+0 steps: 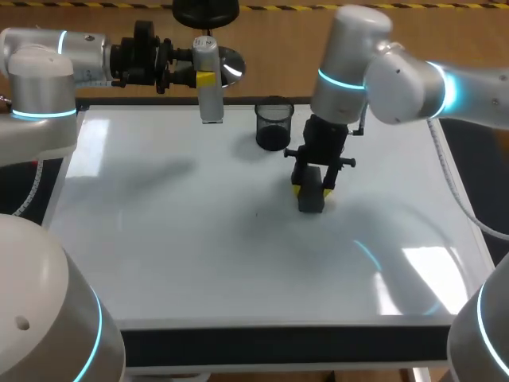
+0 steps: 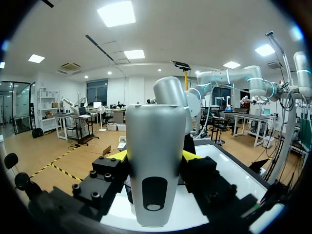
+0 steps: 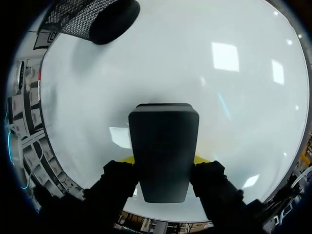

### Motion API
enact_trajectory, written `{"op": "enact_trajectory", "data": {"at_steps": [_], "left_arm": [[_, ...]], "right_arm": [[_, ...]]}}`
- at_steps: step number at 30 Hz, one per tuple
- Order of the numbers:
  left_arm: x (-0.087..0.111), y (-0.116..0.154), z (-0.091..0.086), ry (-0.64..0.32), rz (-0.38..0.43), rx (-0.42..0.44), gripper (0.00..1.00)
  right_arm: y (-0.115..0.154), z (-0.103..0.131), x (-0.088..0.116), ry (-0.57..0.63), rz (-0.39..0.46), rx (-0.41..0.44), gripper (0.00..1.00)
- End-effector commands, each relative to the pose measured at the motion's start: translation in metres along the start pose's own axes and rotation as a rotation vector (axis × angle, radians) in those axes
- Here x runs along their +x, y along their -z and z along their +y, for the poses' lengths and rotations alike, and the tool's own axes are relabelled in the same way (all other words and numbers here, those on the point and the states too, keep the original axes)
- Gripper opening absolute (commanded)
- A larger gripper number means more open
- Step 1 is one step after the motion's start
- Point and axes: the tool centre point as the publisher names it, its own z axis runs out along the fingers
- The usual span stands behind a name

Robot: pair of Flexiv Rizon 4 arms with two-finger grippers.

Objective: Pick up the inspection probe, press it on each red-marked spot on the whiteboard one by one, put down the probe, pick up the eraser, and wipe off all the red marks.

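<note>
Near the black mesh cup (image 1: 273,124), right hand (image 1: 312,191) grips eraser (image 1: 311,204), left hand (image 1: 205,78) probe (image 1: 210,99).

- No text, number, label or sign can be read in any of the views.
- The inspection probe (image 2: 155,161), the eraser (image 3: 164,151) and the whiteboard (image 1: 199,255) carry no legible print.
</note>
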Motion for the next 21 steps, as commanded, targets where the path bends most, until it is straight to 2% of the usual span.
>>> {"op": "enact_trajectory", "data": {"at_steps": [1,5,7,14,21], "left_arm": [[-0.001,0.000,-0.001,0.001,0.001,-0.001,0.00],[-0.001,0.000,-0.001,0.001,0.001,-0.001,0.00],[-0.001,0.000,-0.001,0.001,0.001,-0.001,0.00],[-0.001,0.000,-0.001,0.001,0.001,-0.001,0.00],[-0.001,0.000,-0.001,0.001,0.001,-0.001,0.00]], "right_arm": [[-0.017,-0.009,-0.023,-0.024,0.021,-0.007,0.00],[-0.005,-0.015,-0.033,-0.055,0.001,-0.002,0.00],[0.007,-0.017,-0.031,-0.051,-0.018,-0.016,0.00],[0.039,-0.007,-0.002,0.007,-0.110,-0.037,0.00],[0.041,0.012,0.029,0.081,-0.147,-0.052,0.00]]}}
